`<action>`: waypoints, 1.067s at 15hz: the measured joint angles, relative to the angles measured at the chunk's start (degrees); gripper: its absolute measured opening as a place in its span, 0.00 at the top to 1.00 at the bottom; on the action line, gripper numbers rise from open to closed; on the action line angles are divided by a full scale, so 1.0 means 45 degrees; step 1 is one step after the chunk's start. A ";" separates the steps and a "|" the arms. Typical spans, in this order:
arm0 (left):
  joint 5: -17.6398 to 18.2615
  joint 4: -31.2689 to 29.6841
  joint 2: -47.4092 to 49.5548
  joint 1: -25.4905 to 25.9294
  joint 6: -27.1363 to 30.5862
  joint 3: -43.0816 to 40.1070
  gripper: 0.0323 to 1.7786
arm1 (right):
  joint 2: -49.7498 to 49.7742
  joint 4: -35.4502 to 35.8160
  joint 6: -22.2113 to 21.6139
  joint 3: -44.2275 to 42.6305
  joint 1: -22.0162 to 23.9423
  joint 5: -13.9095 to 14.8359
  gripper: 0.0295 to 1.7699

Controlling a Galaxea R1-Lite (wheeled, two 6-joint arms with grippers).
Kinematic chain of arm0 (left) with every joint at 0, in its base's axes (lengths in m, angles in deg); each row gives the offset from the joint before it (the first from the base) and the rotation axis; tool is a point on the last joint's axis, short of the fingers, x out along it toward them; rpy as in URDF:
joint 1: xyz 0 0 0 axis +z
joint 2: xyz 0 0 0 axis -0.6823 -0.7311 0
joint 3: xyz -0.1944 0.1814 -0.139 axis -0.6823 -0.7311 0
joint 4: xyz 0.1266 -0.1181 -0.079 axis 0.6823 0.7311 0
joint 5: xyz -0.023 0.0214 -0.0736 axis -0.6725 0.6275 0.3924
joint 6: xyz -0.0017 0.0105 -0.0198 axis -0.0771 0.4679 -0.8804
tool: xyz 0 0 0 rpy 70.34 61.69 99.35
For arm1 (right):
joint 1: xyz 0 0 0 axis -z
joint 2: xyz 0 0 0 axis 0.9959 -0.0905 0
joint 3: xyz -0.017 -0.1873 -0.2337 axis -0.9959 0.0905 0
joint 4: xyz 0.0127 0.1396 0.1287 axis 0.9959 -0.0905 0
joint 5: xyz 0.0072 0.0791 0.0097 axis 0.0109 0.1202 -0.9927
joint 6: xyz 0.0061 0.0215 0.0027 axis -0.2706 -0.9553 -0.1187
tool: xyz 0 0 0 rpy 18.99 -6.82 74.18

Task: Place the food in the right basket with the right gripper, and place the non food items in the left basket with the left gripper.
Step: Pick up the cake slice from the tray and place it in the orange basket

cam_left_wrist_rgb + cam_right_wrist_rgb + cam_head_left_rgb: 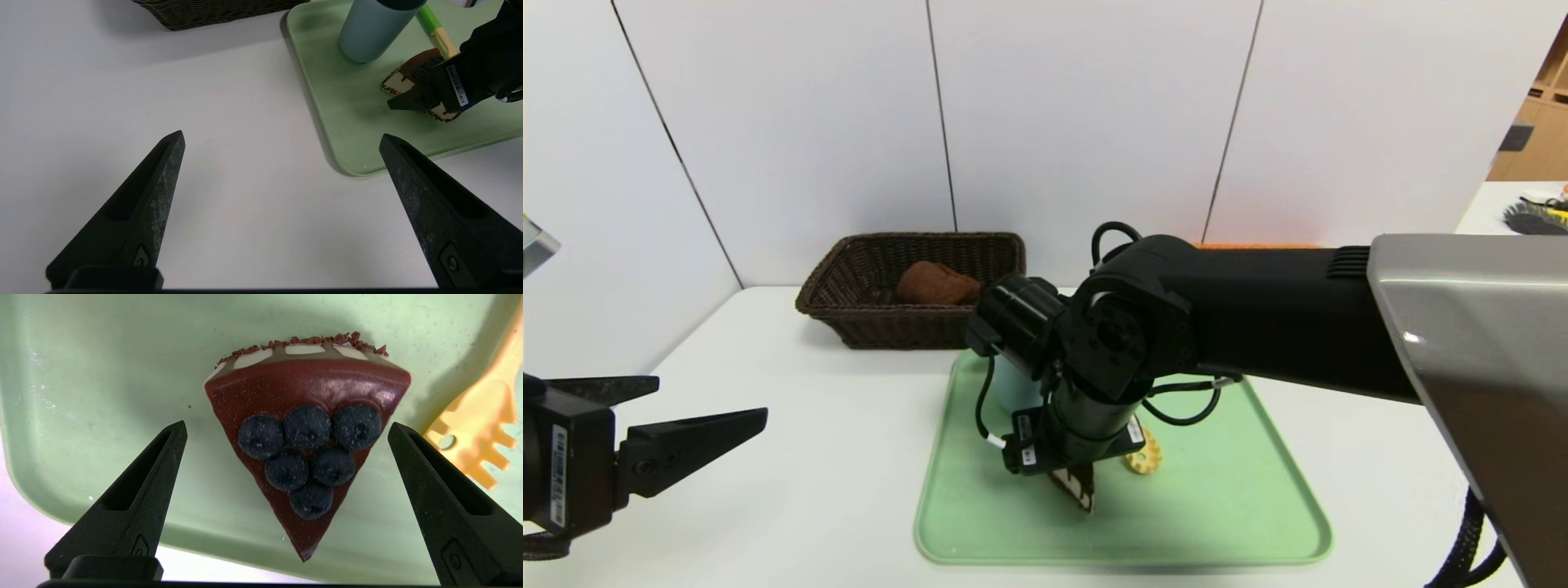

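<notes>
Head view: right pincer (1072, 482) over cake slice (1075, 487) on green tray (1233, 506); left pincer (698, 416) parked, spread, above counter (809, 457). Left wrist: cup (369, 30) on tray. Right wrist: fingers (135, 494) spread wide, straddling slice, grasping nothing; yellow spoon (482, 428) beside.

The head view looks forward and down from above at the green tray (1241, 523), with the wall behind. The left wrist view looks low across the table toward that tray's near corner (359, 163) from well off. The right wrist view looks steeply down, close over the tray (102, 375), and all three views share the cake slice (306, 437) on it.
</notes>
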 joint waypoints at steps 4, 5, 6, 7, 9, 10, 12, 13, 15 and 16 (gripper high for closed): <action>0.0005 0.0000 0.0011 0.0000 0.0008 -0.0011 0.05 | -0.0135 0.0349 0.0219 0.0000 0.0027 0.0322 0.36; 0.0005 0.0000 0.0000 0.0000 0.0014 -0.0005 0.05 | -0.0141 0.0349 0.0287 0.0000 0.0038 0.0322 0.42; 0.0005 -0.0011 -0.0019 0.0000 0.0019 0.0003 0.05 | -0.0135 0.0349 0.0312 0.0000 0.0062 0.0317 0.48; 0.0011 -0.0019 -0.0033 0.0000 0.0019 0.0024 0.05 | -0.0135 0.0336 0.0312 0.0000 0.0070 0.0328 0.53; 0.0005 -0.0019 -0.0054 0.0000 0.0019 0.0027 0.05 | -0.0116 0.0303 0.0303 0.0005 0.0087 0.0322 0.59; 0.0005 -0.0016 -0.0054 0.0000 0.0019 0.0027 0.05 | -0.0084 0.0298 0.0312 0.0011 0.0092 0.0328 0.59; 0.0005 -0.0019 -0.0054 0.0000 0.0024 0.0027 0.05 | 0.0062 0.0287 0.0312 0.0016 0.0043 0.0331 0.59; 0.0000 -0.0019 -0.0054 0.0000 0.0033 0.0027 0.05 | 0.0195 0.0279 0.0331 0.0016 -0.0030 0.0331 0.59; -0.0005 -0.0016 -0.0054 0.0000 0.0024 0.0033 0.05 | 0.0577 0.0206 0.0428 0.0016 -0.0260 0.0331 0.59; -0.0008 -0.0011 -0.0054 0.0000 0.0024 0.0027 0.05 | 0.0845 0.0035 0.0444 0.0016 -0.0414 0.0331 0.59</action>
